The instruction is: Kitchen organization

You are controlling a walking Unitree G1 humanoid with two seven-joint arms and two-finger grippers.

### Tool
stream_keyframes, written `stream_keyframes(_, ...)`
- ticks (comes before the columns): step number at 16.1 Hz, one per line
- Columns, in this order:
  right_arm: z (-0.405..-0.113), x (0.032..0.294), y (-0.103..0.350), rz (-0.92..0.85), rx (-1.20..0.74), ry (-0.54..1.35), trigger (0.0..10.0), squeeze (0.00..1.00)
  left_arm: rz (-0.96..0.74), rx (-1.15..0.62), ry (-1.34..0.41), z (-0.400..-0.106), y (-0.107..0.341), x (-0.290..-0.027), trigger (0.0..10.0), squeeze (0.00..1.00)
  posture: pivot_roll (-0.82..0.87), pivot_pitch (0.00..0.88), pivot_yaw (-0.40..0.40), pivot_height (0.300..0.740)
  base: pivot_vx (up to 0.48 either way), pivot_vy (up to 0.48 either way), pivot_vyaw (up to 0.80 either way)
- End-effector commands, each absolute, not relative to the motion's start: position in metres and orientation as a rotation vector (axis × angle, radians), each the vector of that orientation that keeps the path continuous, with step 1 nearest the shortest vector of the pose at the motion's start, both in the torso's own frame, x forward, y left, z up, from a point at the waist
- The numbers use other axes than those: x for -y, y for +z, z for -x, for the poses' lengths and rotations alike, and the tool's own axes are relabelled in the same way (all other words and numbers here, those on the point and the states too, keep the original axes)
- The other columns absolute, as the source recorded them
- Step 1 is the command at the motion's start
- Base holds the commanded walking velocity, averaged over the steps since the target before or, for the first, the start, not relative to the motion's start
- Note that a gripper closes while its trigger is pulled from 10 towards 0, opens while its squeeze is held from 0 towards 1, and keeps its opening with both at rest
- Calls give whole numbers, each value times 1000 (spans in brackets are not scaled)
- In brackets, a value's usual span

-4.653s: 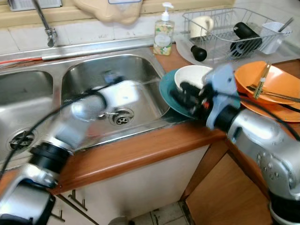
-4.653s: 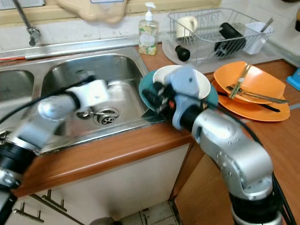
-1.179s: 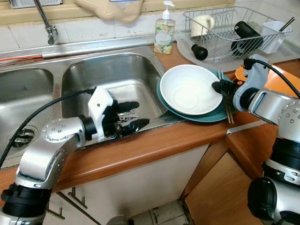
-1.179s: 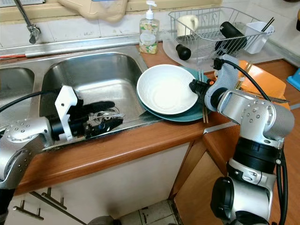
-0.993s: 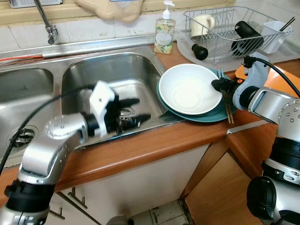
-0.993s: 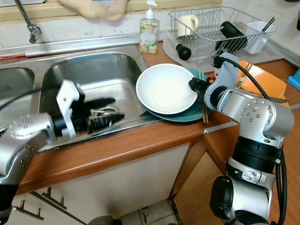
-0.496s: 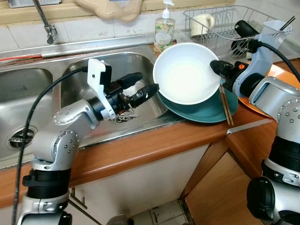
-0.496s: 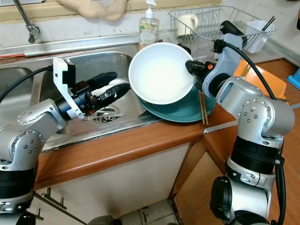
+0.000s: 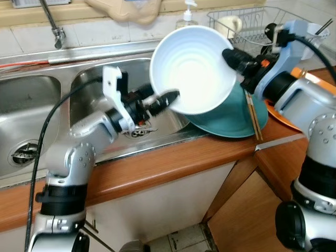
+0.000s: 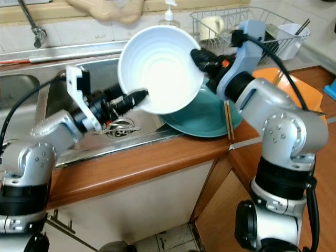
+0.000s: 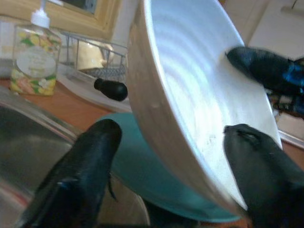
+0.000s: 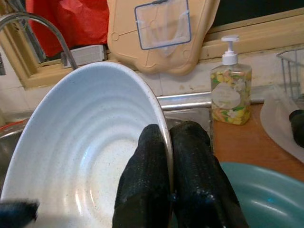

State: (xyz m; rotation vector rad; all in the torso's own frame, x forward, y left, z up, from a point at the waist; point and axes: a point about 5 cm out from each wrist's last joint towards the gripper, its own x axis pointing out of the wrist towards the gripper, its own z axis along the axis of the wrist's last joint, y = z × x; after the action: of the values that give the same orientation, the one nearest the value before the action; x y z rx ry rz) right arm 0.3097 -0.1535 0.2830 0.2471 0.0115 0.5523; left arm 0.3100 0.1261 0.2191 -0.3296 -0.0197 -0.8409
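1. Right gripper (image 12: 168, 190) is clenched on the rim of the ribbed white ceramic bowl (image 9: 191, 68), tilting it over the steel sink (image 9: 94, 86), probably for a handoff.
2. Left gripper (image 11: 166, 161) is spread wide, straddling the bowl's near-left rim.
3. Round teal plate (image 9: 239, 118) stays on the right.

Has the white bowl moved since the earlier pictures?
Yes. The white bowl has risen off the teal plate and shifted left toward the sink, tilted, held by the right pincer.
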Motion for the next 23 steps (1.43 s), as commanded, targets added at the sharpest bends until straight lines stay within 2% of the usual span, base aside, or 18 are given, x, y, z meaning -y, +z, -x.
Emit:
stream_keyframes(1, -304, 149, 293, -249, 57, 610, 0, 0, 333, 15, -803, -314, 218, -131, 0, 0, -21, 0, 38, 740, 0, 0, 0)
stream_keyframes(4, -300, 143, 292, -257, 77, 629, 0, 0, 360, 19, -806, -313, 218, -130, 0, 0, -21, 0, 41, 740, 0, 0, 0)
stream_keyframes(9, -299, 137, 289, -261, 88, 628, 0, 0, 319, -36, -703, -322, 206, -133, 0, 0, -23, 0, 44, 740, 0, 0, 0)
stream_keyframes(13, -299, 132, 287, -244, 95, 624, 0, 0, 305, -12, -655, -325, 208, -133, 0, 0, -25, 0, 47, 740, 0, 0, 0)
stream_keyframes(14, -298, 129, 287, -242, 104, 623, 941, 0, 288, -5, -637, -327, 209, -133, 0, 0, -23, 0, 47, 740, 0, 0, 0)
stream_keyframes(16, -296, 123, 284, -234, 109, 634, 1098, 0, 211, 5, -604, -331, 210, -131, 0, 0, -25, 0, 48, 740, 0, 0, 0)
stream_keyframes(18, -296, 121, 284, -231, 109, 639, 1922, 0, 157, 8, -562, -334, 210, -132, 0, 0, -25, 0, 47, 740, 0, 0, 0)
stream_keyframes(22, -296, 119, 282, -212, 110, 639, 2627, 0, 118, 32, -526, -338, 214, -132, 0, 0, -24, 0, 48, 740, 0, 0, 0)
stream_keyframes(23, -296, 118, 281, -210, 110, 639, 3490, 0, 115, 36, -523, -339, 215, -132, 0, 0, -24, 0, 48, 740, 0, 0, 0)
